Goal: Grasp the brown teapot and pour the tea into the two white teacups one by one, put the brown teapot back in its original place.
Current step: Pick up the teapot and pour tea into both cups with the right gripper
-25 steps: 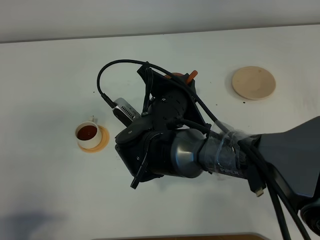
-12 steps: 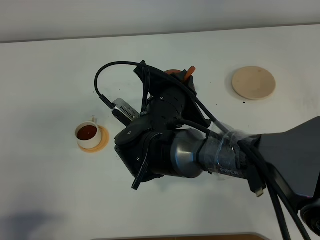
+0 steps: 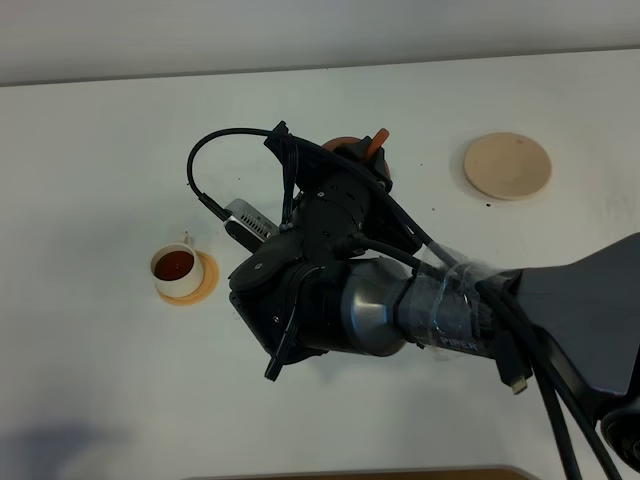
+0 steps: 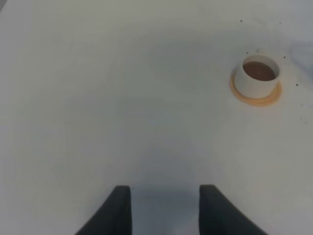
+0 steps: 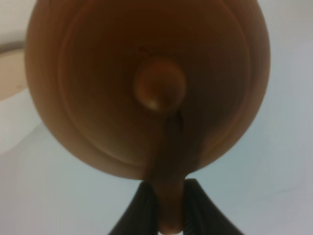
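Brown teapot (image 5: pixel 146 88) handle clamped in right jaws; left jaws apart, empty

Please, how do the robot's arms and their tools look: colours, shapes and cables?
The right arm has a glossy silver-grey cylindrical section wrapped in clear tape, a black housing, and black cables looping over it. A small silver box sits on its wrist. The right tool has dark tapered fingers. The left tool shows two dark, flat, blunt fingers.

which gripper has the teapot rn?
The right gripper: its jaws are shut on the handle of the brown teapot. The left gripper stands open, with nothing between its jaws.
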Tool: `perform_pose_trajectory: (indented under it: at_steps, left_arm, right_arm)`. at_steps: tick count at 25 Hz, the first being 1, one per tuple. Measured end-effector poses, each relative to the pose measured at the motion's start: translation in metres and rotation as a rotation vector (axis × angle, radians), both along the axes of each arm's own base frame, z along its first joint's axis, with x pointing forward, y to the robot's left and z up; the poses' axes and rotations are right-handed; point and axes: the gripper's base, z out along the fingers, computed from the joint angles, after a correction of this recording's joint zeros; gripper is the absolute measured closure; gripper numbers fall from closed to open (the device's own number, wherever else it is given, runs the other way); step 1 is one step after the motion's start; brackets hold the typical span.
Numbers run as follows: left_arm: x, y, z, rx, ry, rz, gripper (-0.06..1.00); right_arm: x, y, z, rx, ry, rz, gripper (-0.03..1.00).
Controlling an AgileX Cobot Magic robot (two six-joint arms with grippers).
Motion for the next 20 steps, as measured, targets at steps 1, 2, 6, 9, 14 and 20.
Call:
perform_pose_trajectory:
  at_steps: [1,2,6,9,14,20]
  left_arm:
    - [0.0,0.0,0.0,0.0,0.0,0.0,0.58]
    - [0.0,0.0,0.0,0.0,0.0,0.0,0.58]
    - [0.0,0.0,0.0,0.0,0.0,0.0,0.58]
    - [0.0,0.0,0.0,0.001,0.0,-0.001,0.58]
    - [0.0,0.0,0.0,0.001,0.0,-0.001,0.58]
    - [0.0,0.0,0.0,0.001,0.0,-0.001,0.58]
  right_arm:
    - [0.0,0.0,0.0001,-0.003,-0.001,0.002,0.83]
    - [0.0001,0.0001,0.0001,-0.007,-0.001,0.003,0.83]
    - [0.0002,0.0003,0.0005,-0.01,-0.005,0.008,0.83]
    - [0.0002,0.0004,0.0006,-0.014,-0.006,0.01,0.83]
    - [0.0006,0.0009,0.0015,-0.018,-0.016,0.017,0.83]
    - [0.0029,-0.001,0.0005,-0.005,-0.006,-0.001,0.83]
